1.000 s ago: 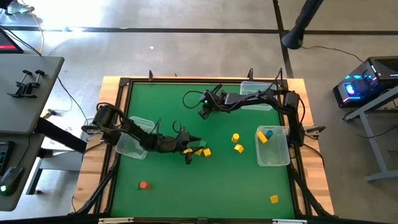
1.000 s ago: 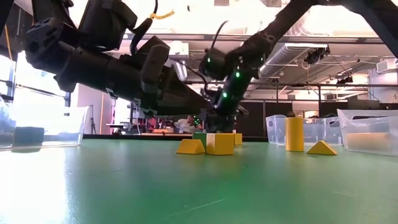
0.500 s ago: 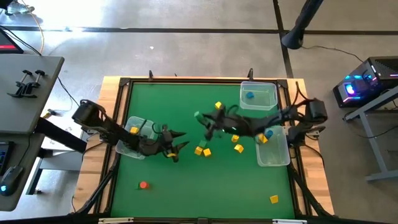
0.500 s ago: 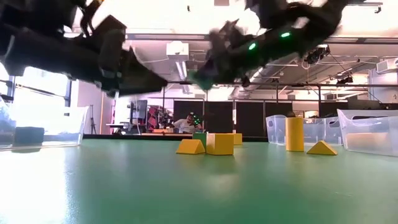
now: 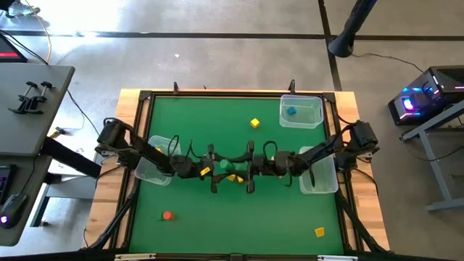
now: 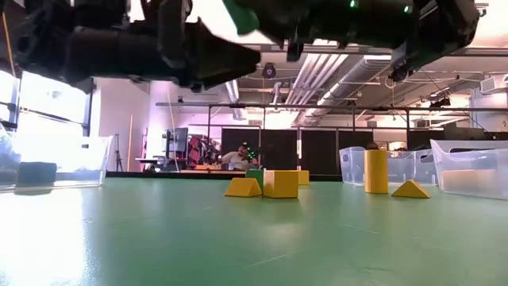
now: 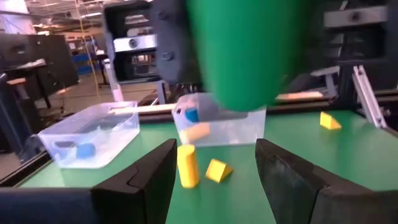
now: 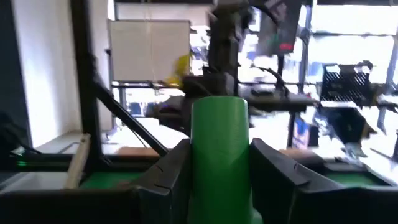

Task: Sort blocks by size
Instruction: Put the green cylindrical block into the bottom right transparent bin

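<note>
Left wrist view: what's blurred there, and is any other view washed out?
Left wrist view: the green block fills the top as an out-of-focus blob; yellow cylinder and bins behind stay fairly sharp. Right wrist view: the same block is sharp between the right pincer fingers. Low view: window glare bleaches the left edge, and both arms overhead are dark and smeared.

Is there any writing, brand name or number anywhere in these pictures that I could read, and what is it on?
None can be read.
Blocks: plain faces, no letters or numbers.
Green cylinder in the right gripper's jaws: plain.
Clear bins: no label shows.
Red-lit panel in the room behind: something glows on it, too blurred to read.
Whiteboard: no legible marks.
</note>
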`<act>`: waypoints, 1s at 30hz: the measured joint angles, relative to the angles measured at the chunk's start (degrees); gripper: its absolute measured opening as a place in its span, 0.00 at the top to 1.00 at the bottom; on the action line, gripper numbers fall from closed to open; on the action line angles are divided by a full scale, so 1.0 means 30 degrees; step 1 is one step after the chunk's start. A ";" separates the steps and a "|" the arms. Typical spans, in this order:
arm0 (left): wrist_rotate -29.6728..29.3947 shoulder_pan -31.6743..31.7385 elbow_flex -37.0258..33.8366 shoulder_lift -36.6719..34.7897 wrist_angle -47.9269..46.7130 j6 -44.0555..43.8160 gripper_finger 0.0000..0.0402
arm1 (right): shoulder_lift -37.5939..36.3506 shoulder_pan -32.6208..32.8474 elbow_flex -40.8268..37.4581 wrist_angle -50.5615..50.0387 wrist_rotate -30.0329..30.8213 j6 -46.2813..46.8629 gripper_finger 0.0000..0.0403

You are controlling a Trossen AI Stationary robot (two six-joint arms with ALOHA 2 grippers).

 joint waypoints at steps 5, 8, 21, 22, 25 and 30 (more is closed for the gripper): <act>0.0525 0.0012 0.0154 -0.0007 0.0743 -0.0663 0.45 | -0.0051 0.0742 0.0168 0.0209 0.0687 -0.0720 0.68; 0.1184 -0.0271 0.0172 -0.0035 0.1776 -0.0237 0.45 | -0.0044 0.1085 0.0168 0.0102 0.1672 -0.1015 0.68; 0.0472 -0.0993 0.0159 -0.0007 0.3899 0.0568 0.46 | 0.0087 0.1222 0.0161 0.0127 0.2009 -0.0928 0.68; 0.0479 -0.0986 0.0159 -0.0007 0.3906 0.0516 0.47 | 0.0087 0.1222 0.0161 0.0127 0.2009 -0.0928 0.68; 0.0486 -0.0994 0.0159 -0.0007 0.3930 0.0497 0.53 | 0.0087 0.1222 0.0161 0.0122 0.2016 -0.0928 0.68; 0.0846 -0.0987 0.0144 -0.0007 0.3928 0.0422 0.68 | 0.0079 0.1222 0.0161 -0.0088 0.2015 -0.0855 0.68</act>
